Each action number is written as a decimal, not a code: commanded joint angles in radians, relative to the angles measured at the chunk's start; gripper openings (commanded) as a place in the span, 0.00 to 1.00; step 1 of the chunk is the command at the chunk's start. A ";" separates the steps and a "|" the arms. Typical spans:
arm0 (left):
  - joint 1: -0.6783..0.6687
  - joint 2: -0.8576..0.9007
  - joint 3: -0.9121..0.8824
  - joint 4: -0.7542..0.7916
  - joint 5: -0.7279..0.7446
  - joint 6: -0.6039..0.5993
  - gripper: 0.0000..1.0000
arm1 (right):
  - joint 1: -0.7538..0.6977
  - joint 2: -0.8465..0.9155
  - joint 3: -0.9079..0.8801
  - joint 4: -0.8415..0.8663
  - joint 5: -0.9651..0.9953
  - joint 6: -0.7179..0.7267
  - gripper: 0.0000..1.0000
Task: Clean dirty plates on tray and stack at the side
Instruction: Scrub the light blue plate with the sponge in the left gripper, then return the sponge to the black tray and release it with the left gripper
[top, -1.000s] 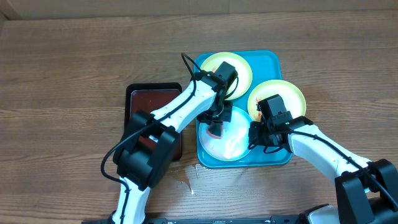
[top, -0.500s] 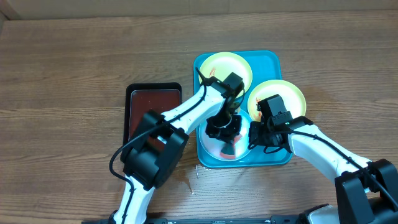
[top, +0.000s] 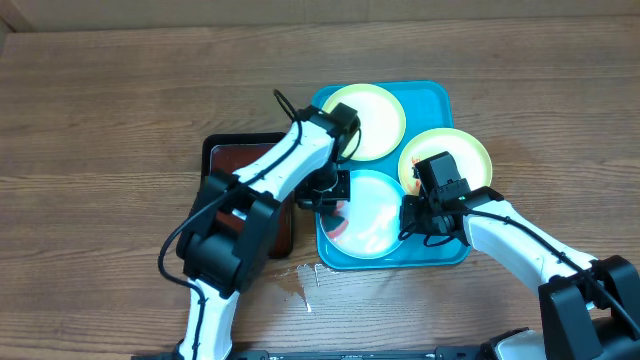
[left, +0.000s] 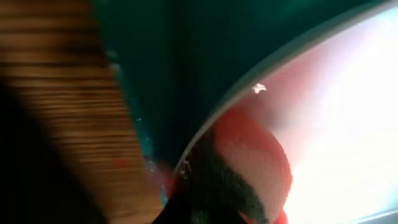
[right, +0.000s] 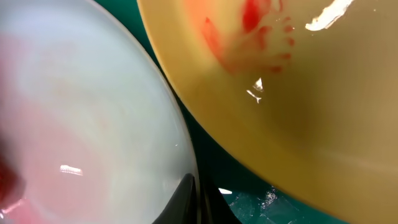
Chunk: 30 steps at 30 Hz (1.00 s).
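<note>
The turquoise tray (top: 430, 95) holds three plates. A yellow-green plate (top: 368, 122) lies at its back. Another yellow-green plate (top: 450, 155) overhangs the right rim, and the right wrist view shows a red smear (right: 249, 28) on it. At the front lies the light blue plate (top: 378, 215), faintly pink. My left gripper (top: 336, 203) is shut on a red sponge (left: 255, 155), which presses on that plate's left rim. My right gripper (top: 410, 222) is shut on the same plate's right rim (right: 186, 168).
A smaller black tray with a dark red inside (top: 240, 165) sits left of the turquoise one, partly under my left arm. Small wet specks (top: 300, 285) dot the wood near the front edge. Bare wooden table lies left and behind.
The left gripper swept the sponge from the blue plate's middle front to its left rim. The right gripper and all three plates have stayed put.
</note>
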 joint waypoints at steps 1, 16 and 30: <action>0.018 -0.170 0.015 -0.006 -0.064 -0.027 0.04 | -0.002 0.002 -0.005 -0.006 0.023 -0.002 0.04; 0.265 -0.510 -0.043 -0.145 -0.317 -0.005 0.04 | -0.002 0.002 -0.005 -0.007 0.023 -0.002 0.04; 0.441 -0.504 -0.536 0.267 -0.172 0.061 0.31 | -0.002 0.002 0.066 -0.127 0.022 -0.002 0.04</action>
